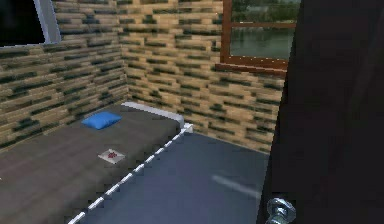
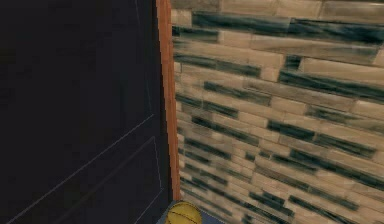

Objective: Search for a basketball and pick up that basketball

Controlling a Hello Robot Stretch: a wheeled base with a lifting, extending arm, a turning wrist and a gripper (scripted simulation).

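1 rounded yellow-orange thing (image 2: 185, 213), perhaps the basketball, sits at the arm side view's bottom edge, at the foot of 1 dark door (image 2: 75, 110), beside the brick wall (image 2: 285, 110). The forward view has 1 bed (image 1: 55, 165) bearing 1 blue pillow (image 1: 100, 120) and 1 small flat item (image 1: 111, 155), 1 window (image 1: 258, 35), 1 door knob (image 1: 281, 210) and a grey-blue floor (image 1: 195, 180). I cannot tell the gripper's state.
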